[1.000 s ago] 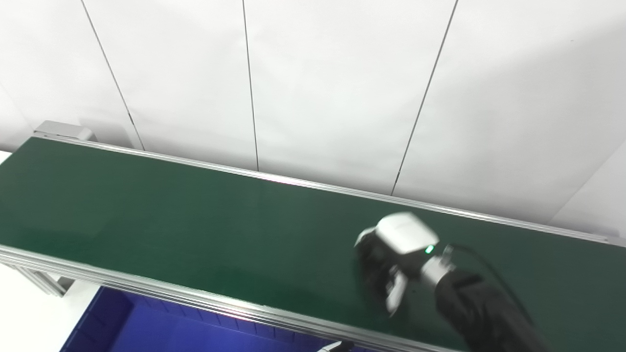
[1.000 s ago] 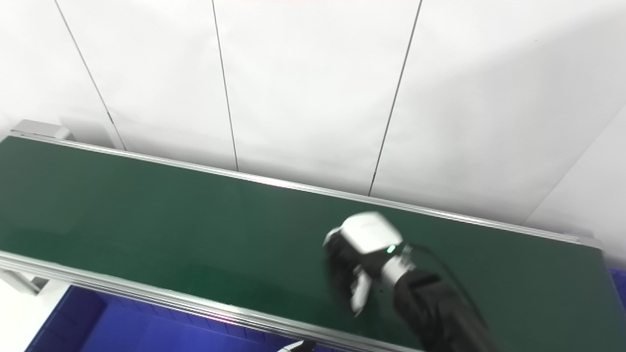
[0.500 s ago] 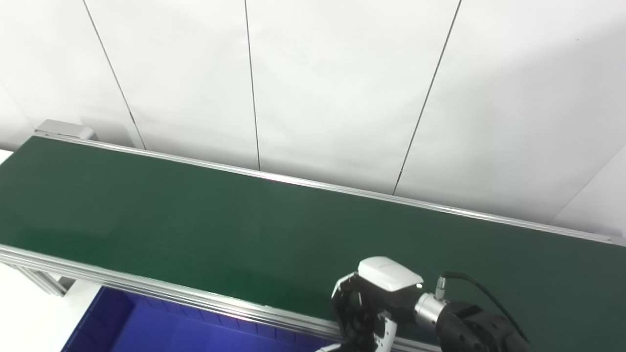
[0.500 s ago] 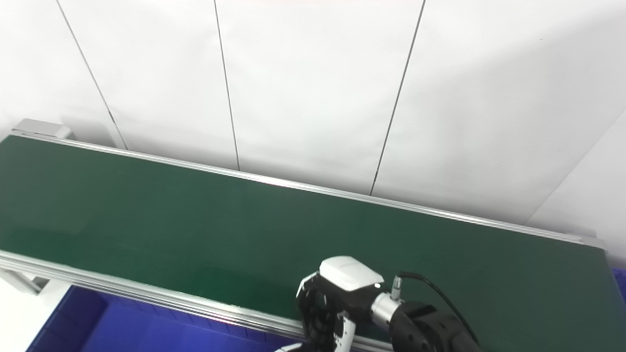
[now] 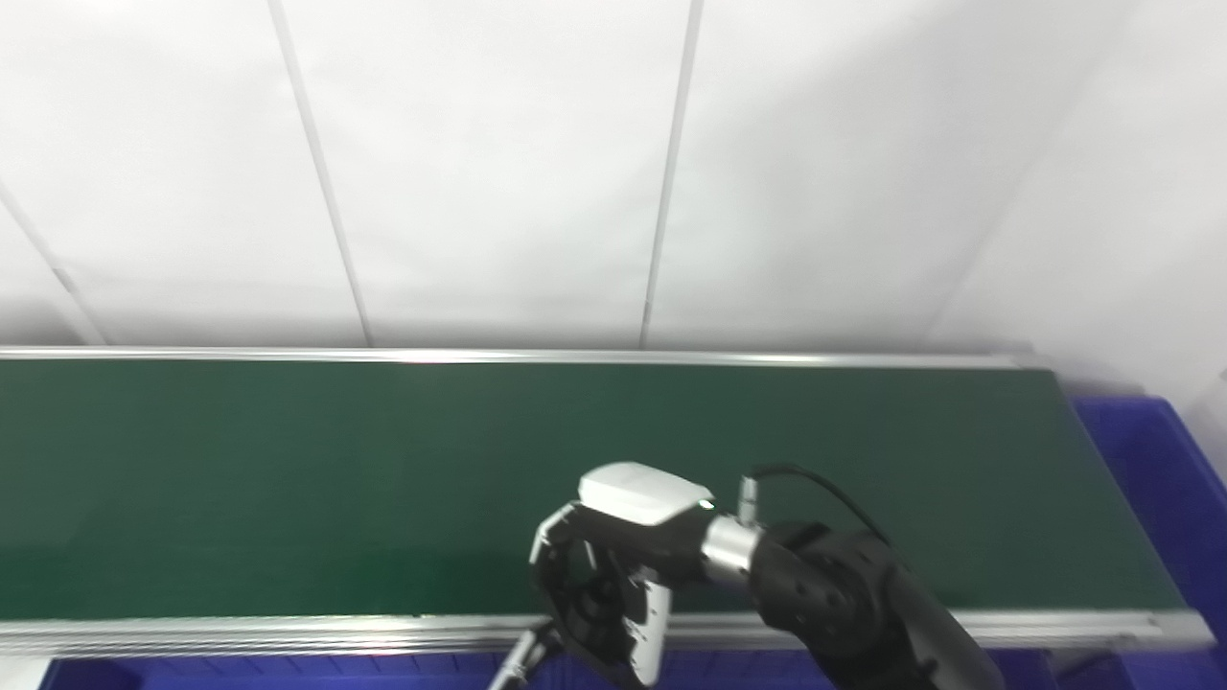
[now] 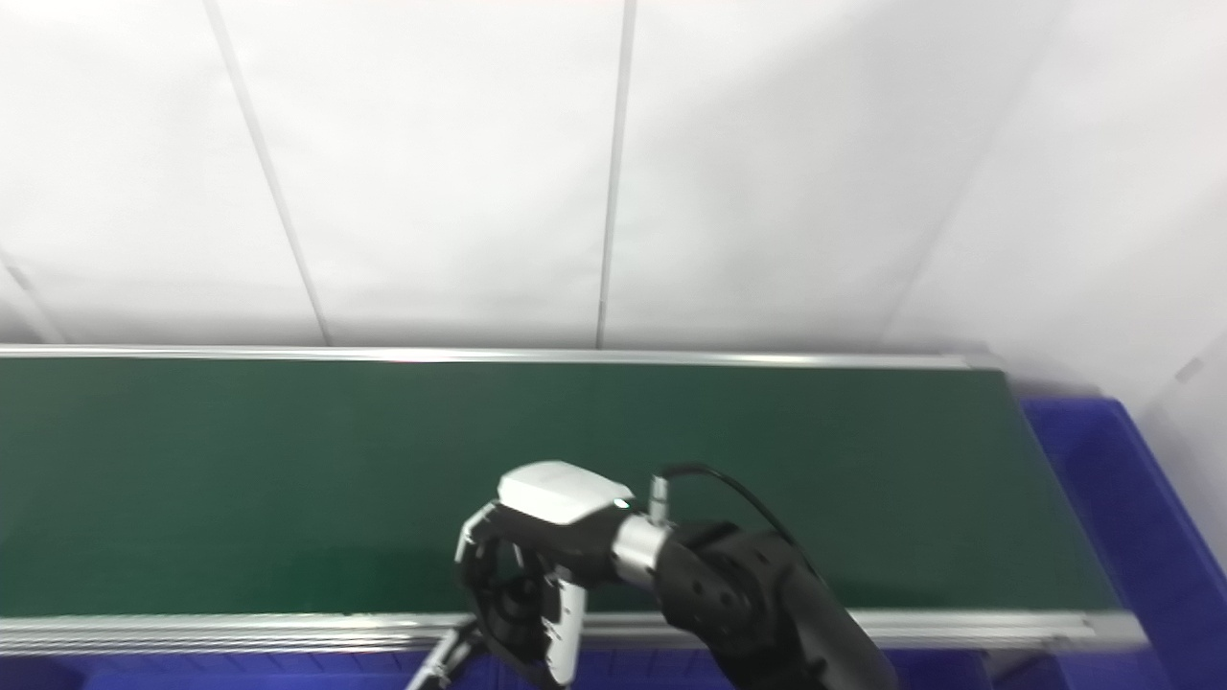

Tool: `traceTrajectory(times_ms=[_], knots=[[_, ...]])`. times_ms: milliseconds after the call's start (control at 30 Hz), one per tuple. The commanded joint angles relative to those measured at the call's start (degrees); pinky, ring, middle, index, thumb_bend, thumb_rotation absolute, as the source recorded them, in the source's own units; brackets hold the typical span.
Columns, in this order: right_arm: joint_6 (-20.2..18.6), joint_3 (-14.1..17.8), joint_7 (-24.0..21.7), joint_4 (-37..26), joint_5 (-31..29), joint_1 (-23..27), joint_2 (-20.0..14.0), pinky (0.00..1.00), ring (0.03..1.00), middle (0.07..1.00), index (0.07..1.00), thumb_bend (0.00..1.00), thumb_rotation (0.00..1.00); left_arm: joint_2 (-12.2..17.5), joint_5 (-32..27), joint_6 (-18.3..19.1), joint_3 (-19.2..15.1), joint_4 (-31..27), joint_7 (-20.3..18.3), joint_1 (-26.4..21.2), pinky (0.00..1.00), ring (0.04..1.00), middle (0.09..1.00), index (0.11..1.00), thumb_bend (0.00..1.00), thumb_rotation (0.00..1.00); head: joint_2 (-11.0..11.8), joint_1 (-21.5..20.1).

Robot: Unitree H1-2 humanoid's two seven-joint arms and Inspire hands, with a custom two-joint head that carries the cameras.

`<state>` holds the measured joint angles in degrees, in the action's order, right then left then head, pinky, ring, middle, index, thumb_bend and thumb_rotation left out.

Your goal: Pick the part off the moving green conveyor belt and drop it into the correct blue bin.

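Right hand (image 5: pixel 613 565): white back plate, black fingers, a small green light, silver wrist ring, black cable, black forearm.

No writing, label, brand mark, number or sign can be read anywhere in either view. The white cover on the back of the right robot hand (image 5: pixel 613 561), at about 6 o'clock, shows no legible marking; it carries only a small lit dot at its wrist end, which is not a character. The green conveyor belt (image 5: pixel 288 479) running from 9 o'clock to 3 o'clock is plain, as is its metal rail. The blue bin (image 5: pixel 1165 489) at 4 o'clock bears no visible lettering. The white wall panels (image 5: pixel 498 172) at 12 o'clock are blank.
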<state>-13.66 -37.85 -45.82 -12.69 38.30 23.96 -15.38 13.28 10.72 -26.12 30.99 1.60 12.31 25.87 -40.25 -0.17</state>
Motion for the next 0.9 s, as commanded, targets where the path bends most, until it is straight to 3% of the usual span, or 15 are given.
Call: traceTrajectory(times_ms=[0,367,567,867], knots=[[-1.52,0.73,-0.5,-2.76,0.64,0.37,-0.22,0.29,0.379,0.479,0.534,0.51,0.0,0.23,-0.86,-0.77,-0.26,-1.89,-1.01,0.83,0.98,0.99,0.962,1.0,0.99,0.96,0.04,-0.52],[-1.38,2.52,0.85,-5.4,4.66,-1.48,-1.38,0.29,0.376,0.468,0.547,0.51,0.0,0.43,-2.39,-0.78,-3.09,-3.48,-4.58,2.55,1.0,0.996,0.963,1.0,1.0,0.98,-0.14,-3.42],[-2.24,5.38,-0.03,-9.37,6.11,-2.72,-2.19,0.26,0.371,0.458,0.543,0.51,0.0,0.16,-3.77,-0.8,-4.29,-4.59,-6.46,3.49,1.0,1.0,0.968,1.0,1.0,0.97,-0.98,-5.01],[-1.69,11.37,-0.54,-18.13,2.84,-8.05,-7.12,0.26,0.365,0.454,0.542,0.51,0.0,-0.34,-4.92,-0.76,-6.84,-7.04,-9.54,5.1,1.0,1.0,0.958,1.0,1.0,0.98,-3.38,-6.81]])
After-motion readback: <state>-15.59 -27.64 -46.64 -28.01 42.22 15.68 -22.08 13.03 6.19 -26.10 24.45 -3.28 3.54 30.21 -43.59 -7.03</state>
